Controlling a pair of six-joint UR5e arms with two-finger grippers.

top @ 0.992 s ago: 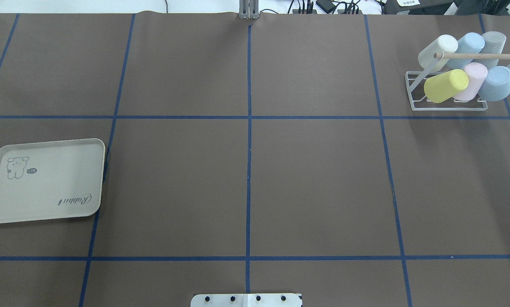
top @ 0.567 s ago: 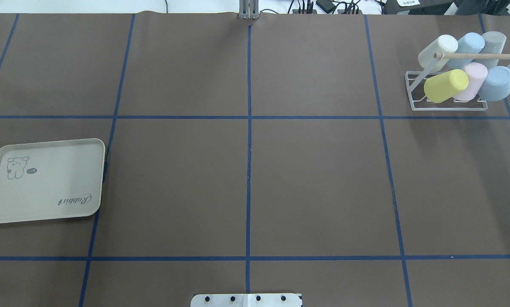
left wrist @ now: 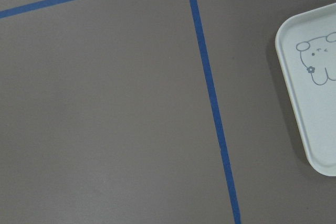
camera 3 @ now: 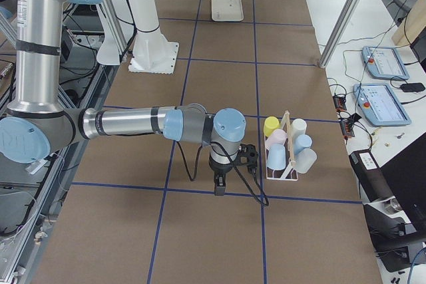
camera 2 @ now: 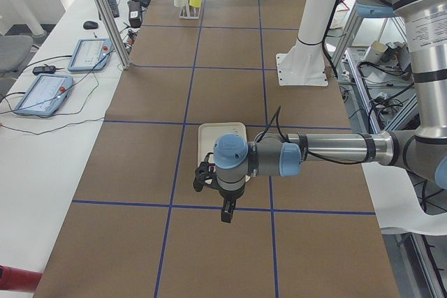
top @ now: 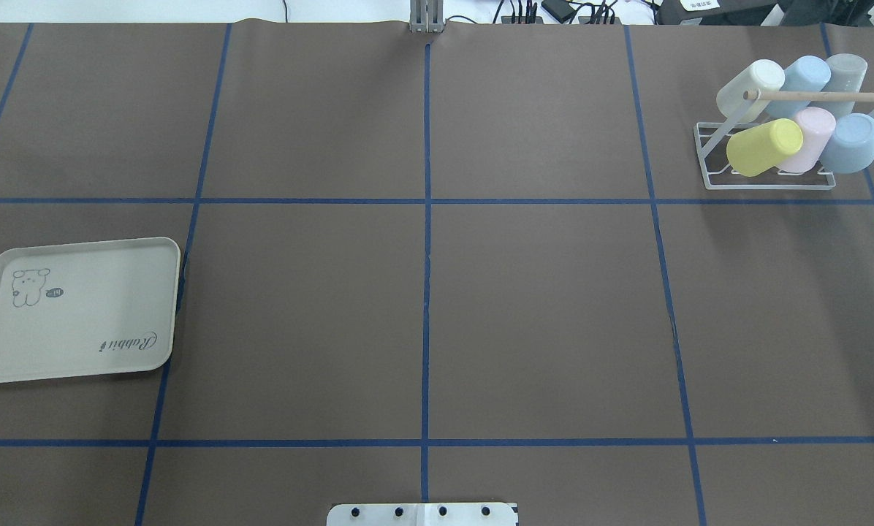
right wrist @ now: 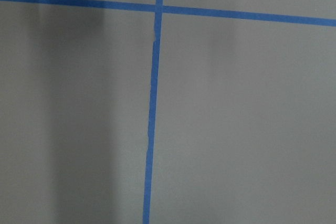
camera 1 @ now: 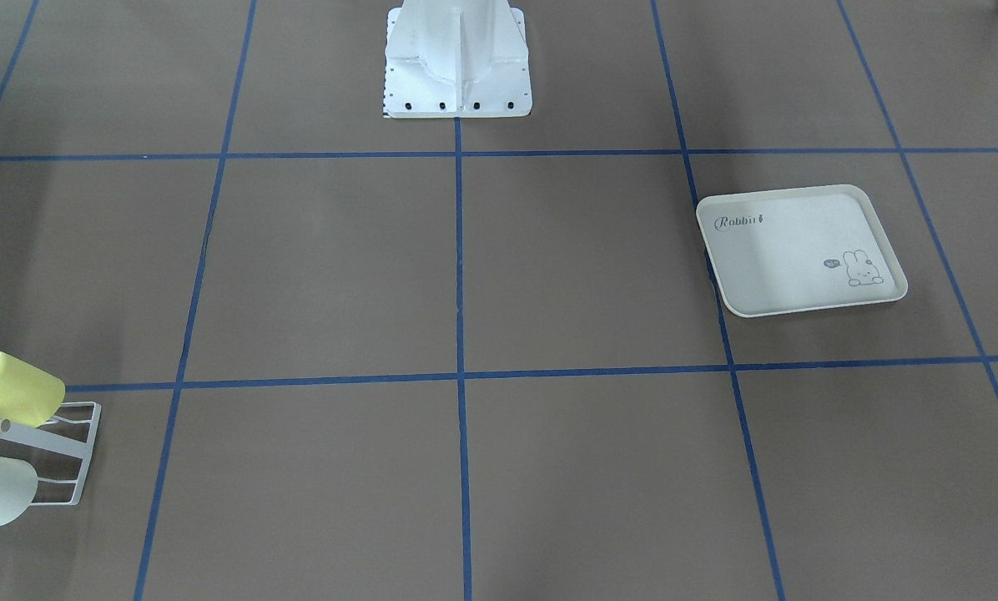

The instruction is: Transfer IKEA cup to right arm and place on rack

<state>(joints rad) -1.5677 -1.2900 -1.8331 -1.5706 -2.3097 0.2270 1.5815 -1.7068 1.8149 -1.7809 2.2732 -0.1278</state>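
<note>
Table point(top: 539, 314): brown paper cover, marked into squares with blue tape point(top: 427, 292). White robot pedestal point(camera 1: 457, 67) at the middle of the robot's edge. Side bench on the operators' side carries tablets point(camera 2: 43, 93) and cables.

Rack point(top: 769, 183): stands in the far corner on the robot's right, with a wooden dowel point(top: 824, 96) across its top. On it, tilted, in two rows of three:
- row nearer the robot: yellow cup point(top: 764, 147), pink cup point(top: 813, 135), blue cup point(top: 850, 142)
- far row: cream cup point(top: 751, 86), light-blue cup point(top: 802, 77), grey cup point(top: 846, 73)

The side view from the right shows the same six on the rack.

Tray point(top: 86, 321): cream, with a rabbit print, flat on the table at the robot's left end, well apart from the rack.

Left arm point(camera 2: 314, 150): reaches out level over the table. Left gripper point(camera 2: 226, 215) points straight down, above the paper near the tray. Its wrist camera sees one tray end at the frame's right edge. Seen only from the side, so I cannot tell how far its jaws are open, nor anything about a hold.

Right arm point(camera 3: 126, 123): same level reach. Right gripper point(camera 3: 219, 187) points down over the table near the rack, apart from it. Its wrist camera catches a strip of white rack frame at the top left. Jaw opening: cannot tell, side view only.
</note>
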